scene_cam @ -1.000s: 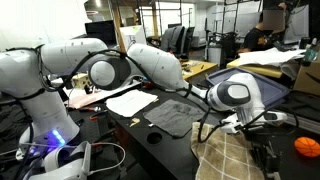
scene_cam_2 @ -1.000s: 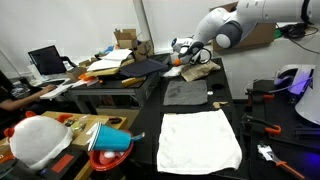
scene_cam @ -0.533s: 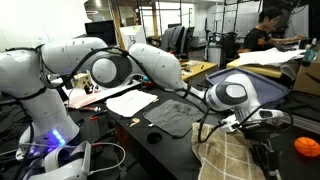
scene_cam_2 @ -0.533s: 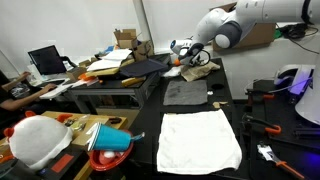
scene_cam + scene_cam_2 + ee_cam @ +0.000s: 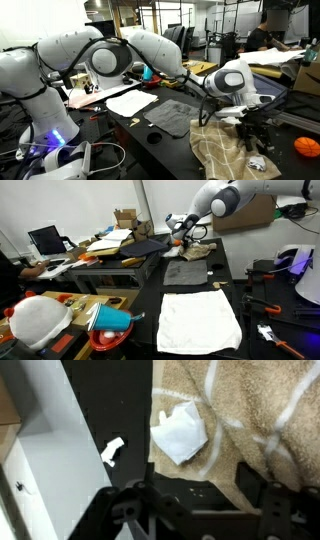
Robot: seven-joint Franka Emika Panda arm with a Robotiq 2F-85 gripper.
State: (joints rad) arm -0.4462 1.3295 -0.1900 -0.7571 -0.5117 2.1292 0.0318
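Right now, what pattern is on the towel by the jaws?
The towel is tan with white stripes; clearest in wrist view.

1. A plain white wall [image 5: 95, 200] is rising behind the desks in an exterior view.
2. A long black tabletop [image 5: 232, 280] is running toward it.
3. Dark office chairs [image 5: 176, 38] are standing farther back.

This is a robotics lab inside an open-plan office. A large white robot arm [image 5: 150, 55] works over a black tabletop [image 5: 228, 275]. Around it are a person [image 5: 262, 36] at a desk, office chairs [image 5: 176, 38], a monitor [image 5: 46, 240] and cardboard boxes [image 5: 127, 219].
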